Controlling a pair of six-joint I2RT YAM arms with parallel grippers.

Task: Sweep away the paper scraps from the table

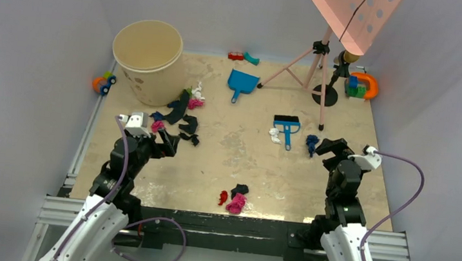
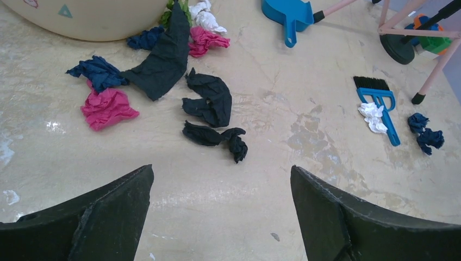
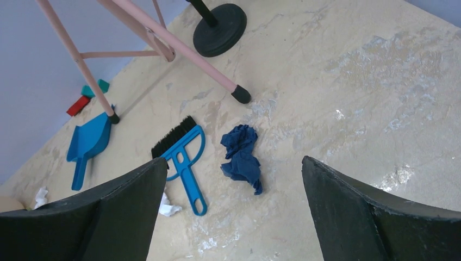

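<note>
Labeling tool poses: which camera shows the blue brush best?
Right wrist: the blue brush is close and large, bristles and handle loop clear. Top external shows the brush whole but small. Left wrist shows it far off at the right, a white scrap beside it.

we log both arms bent at the elbow, reaching forward from their bases. left arm [image 1: 122,169] leans toward the middle; left gripper [image 1: 169,143] pitched downward, jaws spread wide, nothing between them. right arm [image 1: 345,193] stands more upright; right gripper [image 1: 325,147] likewise wide apart and empty.
</note>
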